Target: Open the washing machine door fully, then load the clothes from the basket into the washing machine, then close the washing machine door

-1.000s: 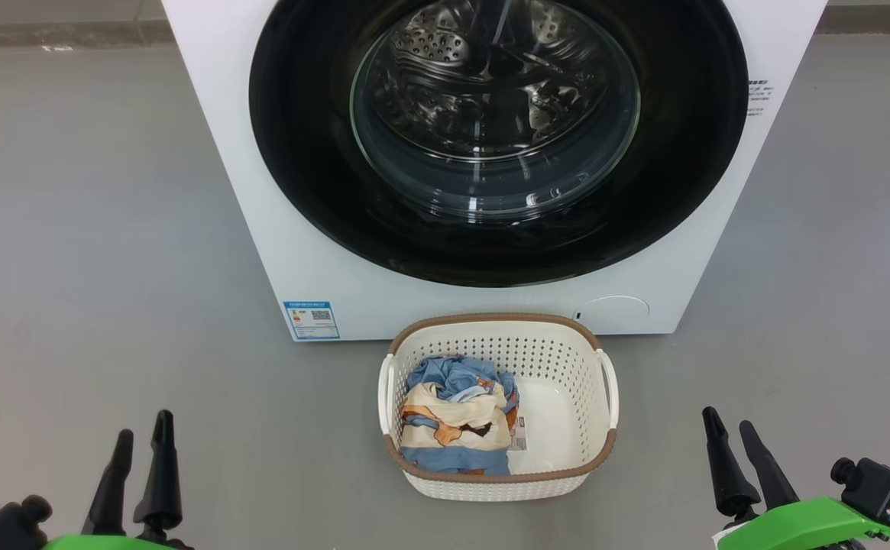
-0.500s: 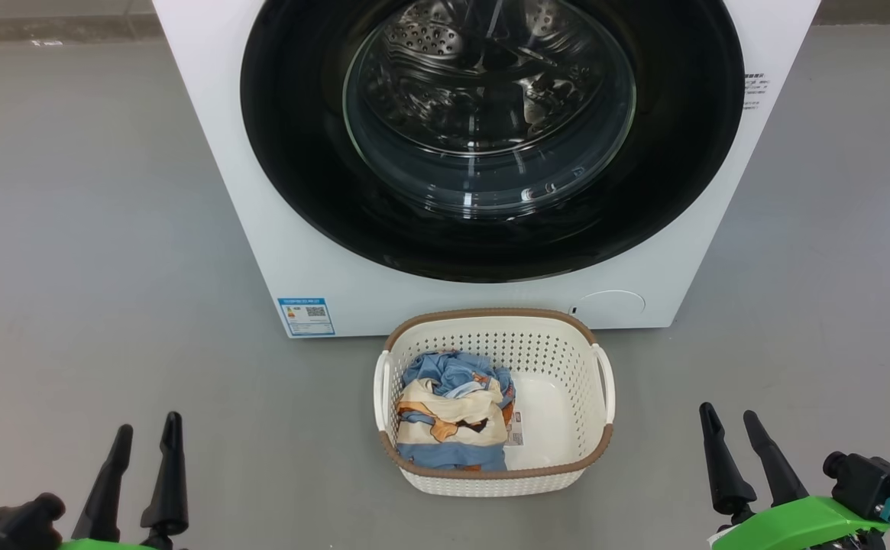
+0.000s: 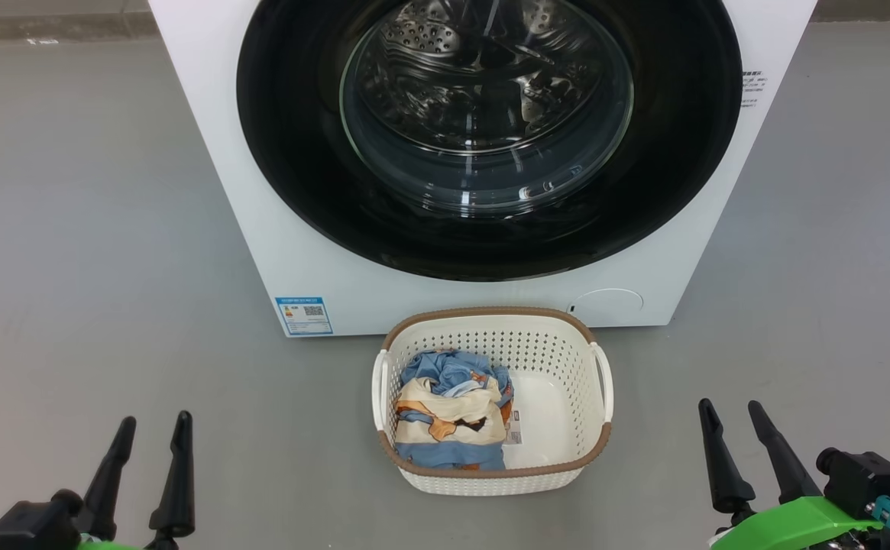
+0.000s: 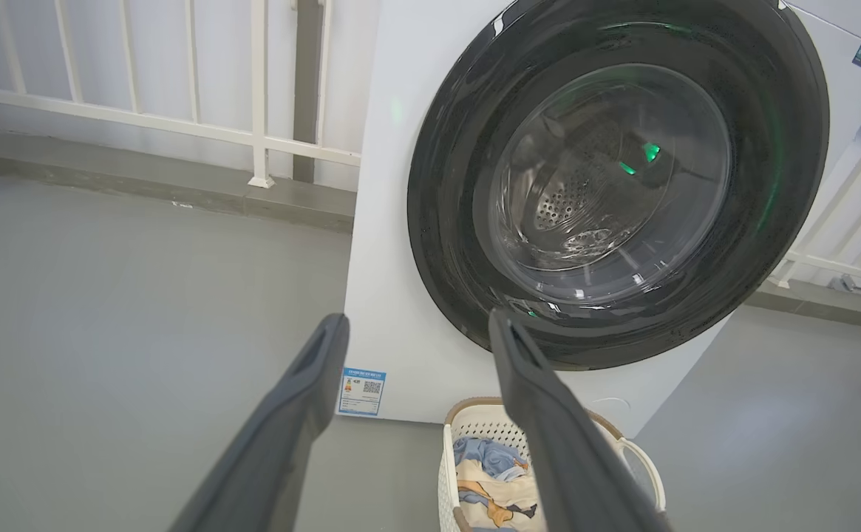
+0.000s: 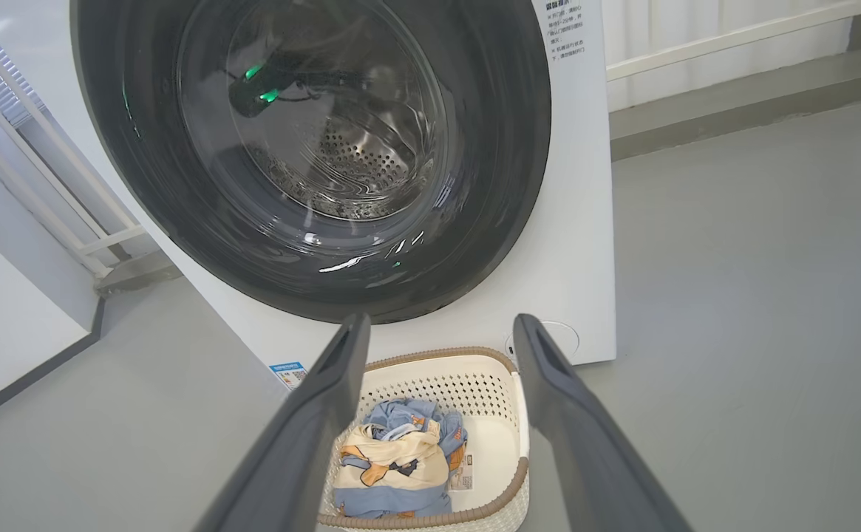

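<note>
Straight ahead of you stands the big white boxy front-loading washing machine (image 3: 208,153). Its large round door (image 3: 292,153), a wide glossy black ring around a bulging clear glass window, lies shut flat against the front. Through the glass you can make out the perforated steel drum (image 3: 483,84). A small blue energy label (image 3: 304,315) sits at the machine's lower left corner in the head view, and a round white cover (image 3: 609,305) at its lower right.

The cream-white perforated plastic basket (image 3: 490,325) with the brown woven-look rim and white side handles stands on the grey floor (image 3: 93,267) just in front of the machine, below the door. The clothes (image 3: 452,416), a small bundle of light blue fabric with orange prints and a cream panel on top, lie inside the basket on its left side. The right side of the basket floor is bare, with a barcode label (image 3: 519,426) just beside the bundle.

Your left gripper (image 3: 155,418) hovers at the lower left, well apart from the basket, its two long dark fingers spread and holding nothing. Your right gripper (image 3: 731,404) hovers at the lower right, likewise clear of the basket, fingers apart and empty. Both point up towards the machine. From the left wrist you also see a white railing (image 4: 179,122) behind the machine.
</note>
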Robot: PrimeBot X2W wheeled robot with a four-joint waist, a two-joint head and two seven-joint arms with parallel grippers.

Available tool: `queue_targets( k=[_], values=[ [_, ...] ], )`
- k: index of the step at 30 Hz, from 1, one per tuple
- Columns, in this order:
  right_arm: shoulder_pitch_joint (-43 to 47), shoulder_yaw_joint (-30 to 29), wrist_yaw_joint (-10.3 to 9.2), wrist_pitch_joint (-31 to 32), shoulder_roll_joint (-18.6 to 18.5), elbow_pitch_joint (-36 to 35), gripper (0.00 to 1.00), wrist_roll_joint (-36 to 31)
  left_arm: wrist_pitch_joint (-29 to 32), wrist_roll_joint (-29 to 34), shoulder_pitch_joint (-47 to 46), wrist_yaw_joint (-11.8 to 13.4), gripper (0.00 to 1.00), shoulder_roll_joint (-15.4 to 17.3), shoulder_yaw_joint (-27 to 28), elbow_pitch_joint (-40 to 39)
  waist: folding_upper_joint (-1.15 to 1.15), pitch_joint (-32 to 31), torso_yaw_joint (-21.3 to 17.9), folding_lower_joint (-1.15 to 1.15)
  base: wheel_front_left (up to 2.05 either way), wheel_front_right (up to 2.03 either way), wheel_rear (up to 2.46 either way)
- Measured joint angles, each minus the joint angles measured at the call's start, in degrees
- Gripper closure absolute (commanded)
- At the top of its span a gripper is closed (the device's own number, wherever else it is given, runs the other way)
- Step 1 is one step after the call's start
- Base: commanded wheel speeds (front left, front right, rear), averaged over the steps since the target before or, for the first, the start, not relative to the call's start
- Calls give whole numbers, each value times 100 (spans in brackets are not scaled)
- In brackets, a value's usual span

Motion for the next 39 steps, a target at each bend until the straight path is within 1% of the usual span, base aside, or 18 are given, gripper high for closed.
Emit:
queue_targets(
  k=[16, 28, 33, 39],
  values=[
    [19, -88, 0, -233, 0, -127, 0, -903, -227, 811, 0, 0, 0, 111, -79, -132, 0, 41, -51, 0, 0, 0, 0],
    [24, -105, 0, -233, 1, -144, 0, -910, -227, 817, 1, -1, 0, 127, -109, -132, 0, 16, -79, 0, 0, 0, 0],
    [28, -126, 0, -233, 1, -165, 0, -911, -227, 1138, 1, -1, 0, 214, -121, -116, 0, 4, -80, 0, 12, 12, -24],
    [32, -126, 0, -233, 5, -191, 0, -911, -227, 1166, 2, -1, 0, 205, -112, -123, 0, -3, -76, 0, 54, 54, -109]
  ],
)
